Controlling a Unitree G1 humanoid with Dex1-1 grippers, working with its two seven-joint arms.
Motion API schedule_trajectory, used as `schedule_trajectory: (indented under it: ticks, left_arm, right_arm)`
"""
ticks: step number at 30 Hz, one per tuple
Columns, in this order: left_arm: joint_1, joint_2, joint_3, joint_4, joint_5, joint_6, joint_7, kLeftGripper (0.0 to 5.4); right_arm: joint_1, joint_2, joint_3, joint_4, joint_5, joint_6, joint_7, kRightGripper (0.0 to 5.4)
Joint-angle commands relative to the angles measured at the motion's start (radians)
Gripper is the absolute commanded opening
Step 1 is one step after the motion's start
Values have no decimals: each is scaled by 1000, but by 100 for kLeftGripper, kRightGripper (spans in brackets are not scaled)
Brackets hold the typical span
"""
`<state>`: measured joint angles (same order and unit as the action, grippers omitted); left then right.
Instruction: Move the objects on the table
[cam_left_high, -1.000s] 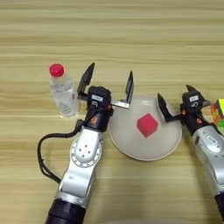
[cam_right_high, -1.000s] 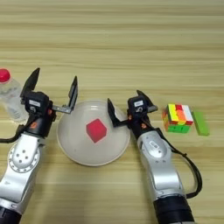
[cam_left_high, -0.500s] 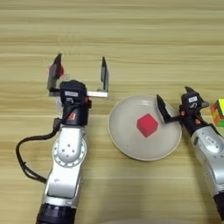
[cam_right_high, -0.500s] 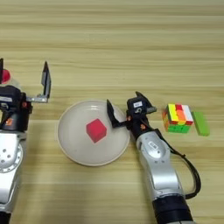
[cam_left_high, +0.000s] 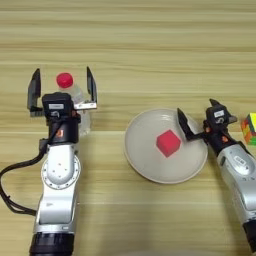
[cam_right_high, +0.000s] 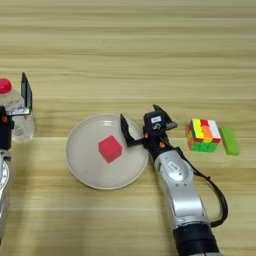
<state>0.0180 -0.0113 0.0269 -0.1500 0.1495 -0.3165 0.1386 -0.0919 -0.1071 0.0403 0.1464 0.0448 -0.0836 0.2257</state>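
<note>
On the pale wooden desk (cam_left_high: 150, 55), the left gripper (cam_left_high: 62, 90) has swung from the round cream plate (cam_left_high: 145, 165) holding the small red cube (cam_left_high: 168, 143); spread fingers now straddle the small clear red-capped bottle (cam_left_high: 70, 90), likely readying a grasp. Right gripper (cam_right_high: 142, 125) idles open at the plate's rim.

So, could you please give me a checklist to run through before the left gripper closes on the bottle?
1. Left gripper open: ok, its black fingers stand wide apart.
2. Bottle between those fingers: ok, the red cap sits in the gap with a finger on each side.
3. Bottle upright: ok, cap on top, base on the table.
4. Fingers low enough to grip the body: cannot tell from these top-down views.
5. Right gripper out of the way: ok, it sits at the plate's right rim, far from the bottle.
6. Red cube settled: ok, it lies on the plate, untouched.
</note>
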Motion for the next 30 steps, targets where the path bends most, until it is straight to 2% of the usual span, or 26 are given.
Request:
schedule_trajectory:
  ticks: [1, 3, 10, 24, 30]
  left_arm:
    - [-17, 12, 2, 41, -26, 37, -26, 540]
    - [-19, 8, 0, 53, -56, 43, -49, 540]
    - [-33, 11, 15, 98, -65, 38, -51, 540]
    - [-95, 20, 56, 317, -121, 2, -70, 540]
    - [-102, 23, 56, 341, -128, -14, -71, 540]
  right_arm:
    - [-1, 4, 1, -1, 1, -7, 0, 538]
    - [0, 5, 1, -2, 0, -7, -1, 538]
    - [3, 6, 5, -2, -1, -8, 0, 538]
    - [7, 9, 9, -1, -1, -11, -4, 538]
    - [7, 7, 8, 4, -2, -12, -4, 538]
